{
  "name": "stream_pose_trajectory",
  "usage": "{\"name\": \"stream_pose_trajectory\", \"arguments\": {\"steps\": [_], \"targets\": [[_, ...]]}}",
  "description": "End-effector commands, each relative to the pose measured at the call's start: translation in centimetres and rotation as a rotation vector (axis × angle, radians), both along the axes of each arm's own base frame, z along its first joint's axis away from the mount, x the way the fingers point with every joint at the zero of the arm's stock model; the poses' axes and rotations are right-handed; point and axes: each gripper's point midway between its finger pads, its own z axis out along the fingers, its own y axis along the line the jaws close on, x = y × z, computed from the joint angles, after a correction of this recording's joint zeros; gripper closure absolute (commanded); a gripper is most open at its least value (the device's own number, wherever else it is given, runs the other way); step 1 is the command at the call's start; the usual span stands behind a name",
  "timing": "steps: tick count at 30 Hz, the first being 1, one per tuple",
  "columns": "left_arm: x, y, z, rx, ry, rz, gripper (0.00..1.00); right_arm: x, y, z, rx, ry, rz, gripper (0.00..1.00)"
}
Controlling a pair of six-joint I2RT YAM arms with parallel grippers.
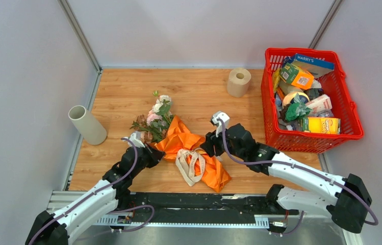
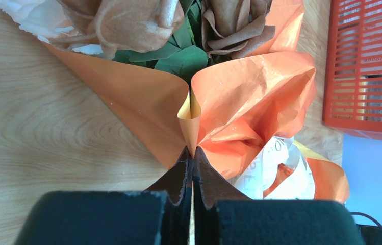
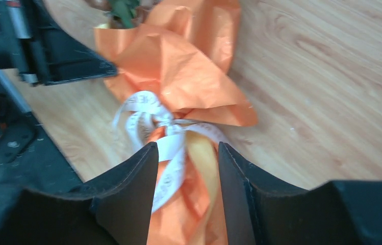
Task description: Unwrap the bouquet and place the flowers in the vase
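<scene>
The bouquet [image 1: 178, 143] lies on the wooden table in orange paper [image 2: 250, 97], its flowers [image 1: 154, 118] pointing to the far left. Brown roses [image 2: 137, 23] fill the top of the left wrist view. My left gripper [image 2: 193, 152] is shut on a fold of the orange paper's edge, just below the blooms [image 1: 153, 151]. My right gripper [image 3: 187, 145] is open, with its fingers on either side of the beige ribbon [image 3: 145, 107] and the narrow lower wrap. The ribbon's loops [image 1: 190, 164] trail toward the near edge. The vase [image 1: 87, 125] stands tilted at the table's left edge.
A toilet paper roll [image 1: 238, 81] stands at the back of the table. A red basket [image 1: 311, 143] full of groceries sits to the right, close to my right arm. The table's near edge meets a black rail [image 1: 188, 201].
</scene>
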Motion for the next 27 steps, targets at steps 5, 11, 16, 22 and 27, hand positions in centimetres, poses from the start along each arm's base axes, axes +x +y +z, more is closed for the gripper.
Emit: {"name": "stream_pose_trajectory", "arguments": {"steps": [5, 11, 16, 22, 27], "targets": [[-0.2, -0.5, -0.7, 0.007, 0.009, -0.031, 1.00, 4.3, 0.2, -3.4, -0.154, -0.047, 0.126, 0.51], [-0.1, -0.7, -0.6, -0.005, 0.004, -0.035, 1.00, 4.8, 0.8, -6.4, -0.239, -0.035, 0.194, 0.53], [0.0, -0.8, -0.5, -0.007, -0.004, -0.035, 1.00, 5.0, 1.6, -8.1, -0.254, -0.022, 0.235, 0.52], [-0.1, -0.8, -0.7, -0.014, 0.001, -0.037, 1.00, 5.1, 2.1, -9.8, -0.233, -0.028, 0.243, 0.51], [-0.1, -0.9, -0.5, -0.019, -0.003, -0.037, 1.00, 5.4, 2.1, -10.5, -0.215, -0.044, 0.218, 0.65]]}}
